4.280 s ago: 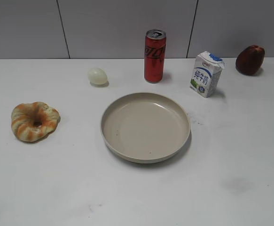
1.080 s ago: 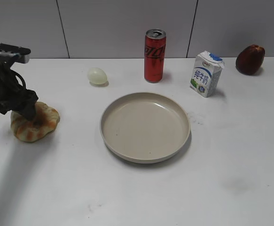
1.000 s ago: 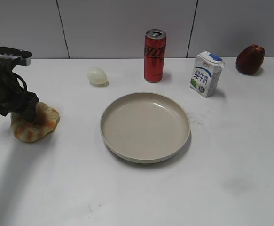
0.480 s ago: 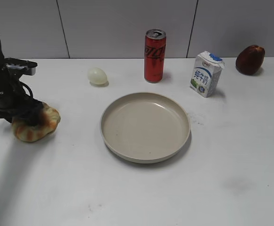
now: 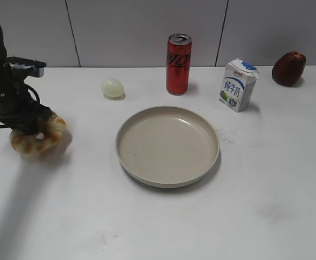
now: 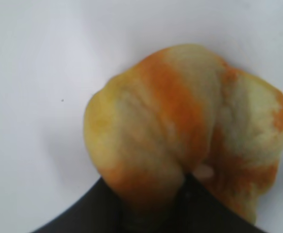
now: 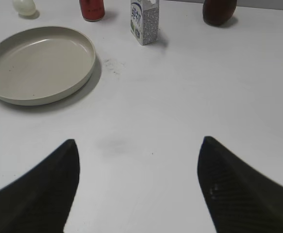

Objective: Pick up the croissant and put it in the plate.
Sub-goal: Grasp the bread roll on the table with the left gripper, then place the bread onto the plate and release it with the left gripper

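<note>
The croissant (image 5: 39, 140), tan with orange streaks, is at the far left of the table, squeezed and lifted a little off the surface. My left gripper (image 5: 32, 129) is shut on it from above. In the left wrist view the croissant (image 6: 180, 141) fills the frame, bulging out of the dark jaws (image 6: 180, 204) at the bottom. The beige plate (image 5: 167, 181) sits at the table's middle, to the right of the croissant, and shows in the right wrist view (image 7: 39, 94) too. My right gripper (image 7: 139, 170) is open and empty over bare table, out of the exterior view.
A pale egg (image 5: 113, 87), a red can (image 5: 178, 64), a milk carton (image 5: 238, 85) and a dark red apple (image 5: 288, 68) stand along the back of the table behind the plate. The wall rises right behind them.
My left gripper came down on the croissant, closed on it and has begun to raise it; the croissant is now bunched up and shifted slightly up.
</note>
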`<state>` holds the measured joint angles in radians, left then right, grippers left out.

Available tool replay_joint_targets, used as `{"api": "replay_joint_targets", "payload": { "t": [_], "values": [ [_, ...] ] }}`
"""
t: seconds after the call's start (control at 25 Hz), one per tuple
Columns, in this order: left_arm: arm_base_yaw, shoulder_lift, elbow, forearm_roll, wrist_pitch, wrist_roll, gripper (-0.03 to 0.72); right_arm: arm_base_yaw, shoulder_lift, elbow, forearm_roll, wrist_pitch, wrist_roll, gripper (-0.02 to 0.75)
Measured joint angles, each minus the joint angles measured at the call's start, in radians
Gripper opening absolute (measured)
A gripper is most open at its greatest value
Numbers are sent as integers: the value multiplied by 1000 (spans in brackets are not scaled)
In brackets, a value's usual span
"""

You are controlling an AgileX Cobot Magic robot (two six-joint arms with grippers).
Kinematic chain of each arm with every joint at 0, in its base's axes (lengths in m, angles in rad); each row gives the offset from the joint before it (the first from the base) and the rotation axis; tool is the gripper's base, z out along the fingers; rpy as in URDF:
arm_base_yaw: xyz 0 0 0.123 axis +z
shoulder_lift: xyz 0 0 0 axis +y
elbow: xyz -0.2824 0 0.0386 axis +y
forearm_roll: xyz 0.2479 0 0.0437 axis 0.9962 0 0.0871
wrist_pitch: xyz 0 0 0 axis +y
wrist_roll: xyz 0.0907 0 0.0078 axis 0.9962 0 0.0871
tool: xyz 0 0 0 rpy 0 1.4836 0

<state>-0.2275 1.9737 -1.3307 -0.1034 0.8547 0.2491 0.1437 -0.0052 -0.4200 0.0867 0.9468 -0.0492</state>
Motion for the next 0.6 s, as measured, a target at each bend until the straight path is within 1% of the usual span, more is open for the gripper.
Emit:
{"api": "replay_joint_targets", "payload": {
  "t": [0.16, 0.28, 0.4, 0.48, 0.56, 0.6],
  "values": [
    [-102, -25, -65, -11, 53, 0, 176, 0, 0, 0, 0, 0, 0, 572],
    [-218, -25, -102, -17, 45, 1, 176, 0, 0, 0, 0, 0, 0, 572],
    [-345, -25, -119, -19, -42, 1, 176, 0, 0, 0, 0, 0, 0, 572],
    [-416, -25, -120, -19, -109, 1, 176, 0, 0, 0, 0, 0, 0, 572],
    [-476, -21, -120, -25, -174, 1, 176, 0, 0, 0, 0, 0, 0, 572],
    [-494, -16, -120, -25, -206, 1, 176, 0, 0, 0, 0, 0, 0, 572]
  ]
}}
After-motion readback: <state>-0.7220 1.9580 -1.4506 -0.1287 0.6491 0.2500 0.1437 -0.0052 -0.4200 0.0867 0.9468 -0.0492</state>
